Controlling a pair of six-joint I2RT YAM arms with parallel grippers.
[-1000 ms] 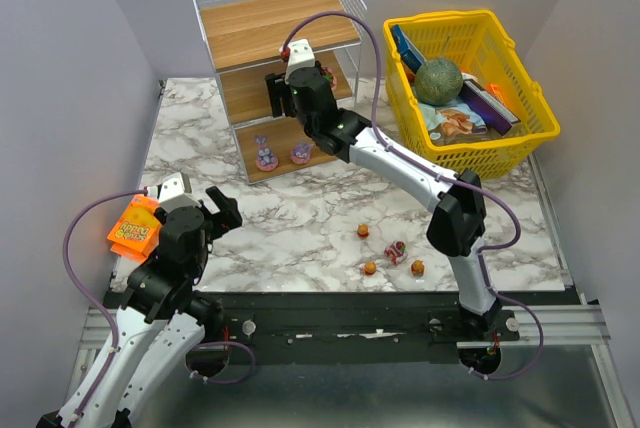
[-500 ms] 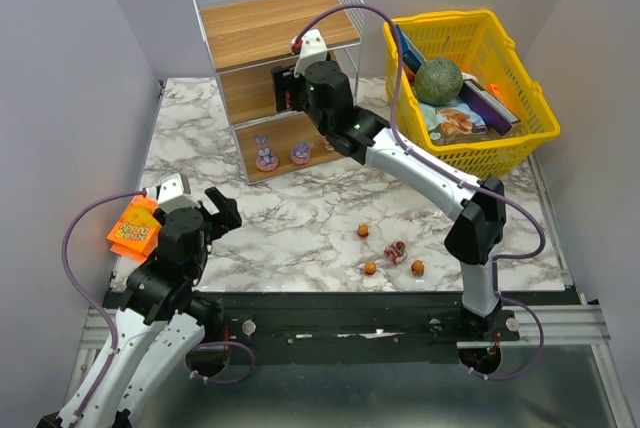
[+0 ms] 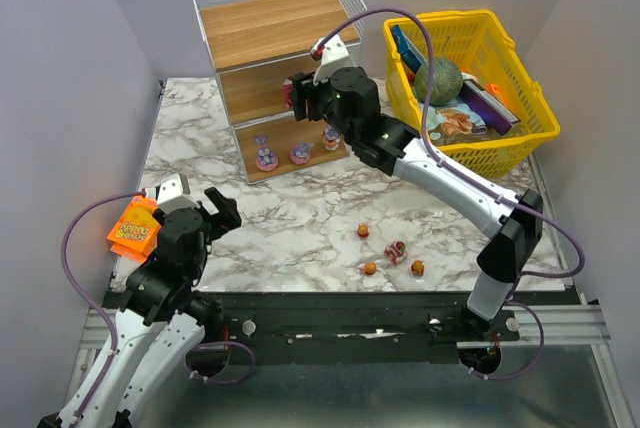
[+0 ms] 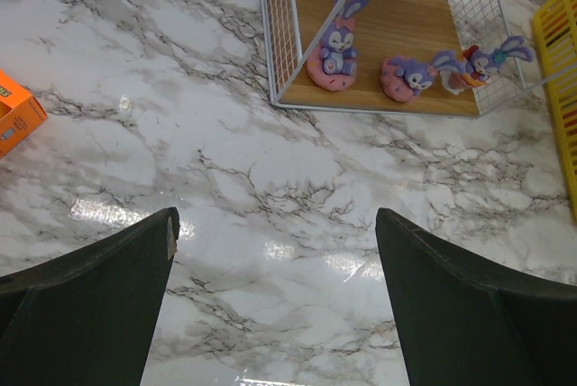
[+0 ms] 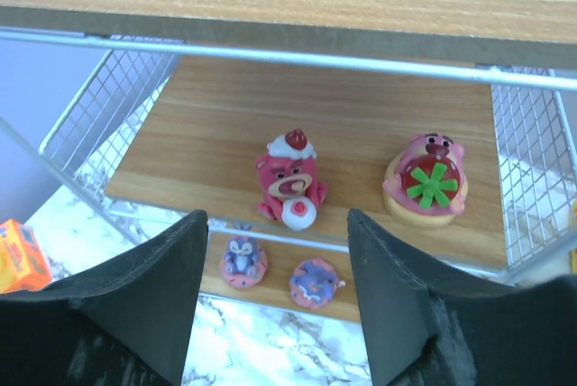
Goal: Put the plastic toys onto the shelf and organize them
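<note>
Shelf (image 3: 270, 38) inspection: two red-pink figurines (image 5: 290, 179) stand on the middle board, three purple figurines (image 4: 335, 43) on the bottom board. Four small toys (image 3: 396, 250) lie loose on the marble surface (image 3: 300, 203). Right fingers (image 3: 298, 98) spread wide, empty, facing the middle board. Left fingers (image 3: 222, 206) parted, empty, above the surface.

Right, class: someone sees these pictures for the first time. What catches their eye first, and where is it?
The right arm stretched to the shelf, its open gripper facing two red-pink toys on the middle board. Next, the bright yellow basket at back right, and four small toys loose on the table near the front.
</note>
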